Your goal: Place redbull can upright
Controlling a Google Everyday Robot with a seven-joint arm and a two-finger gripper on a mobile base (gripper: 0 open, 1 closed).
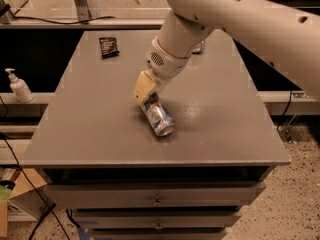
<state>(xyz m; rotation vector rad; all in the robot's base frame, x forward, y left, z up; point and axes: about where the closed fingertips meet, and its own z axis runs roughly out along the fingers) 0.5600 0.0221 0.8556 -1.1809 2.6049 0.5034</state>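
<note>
Far left, off the table (225, 114): soap bottle (20, 86). Near the back-left corner: dark packet (108, 47). Just left of centre: gripper (145, 100) clamped on the far end of the redbull can (159, 119), lying on its side, silver end toward the front edge, short of it. Rightward: open grey surface out to the right edge.

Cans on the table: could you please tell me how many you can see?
2: a redbull can lying on its side at the table's middle, by the end effector, and a silver one near the back, mostly hidden by the arm. The arm could hide another.
</note>
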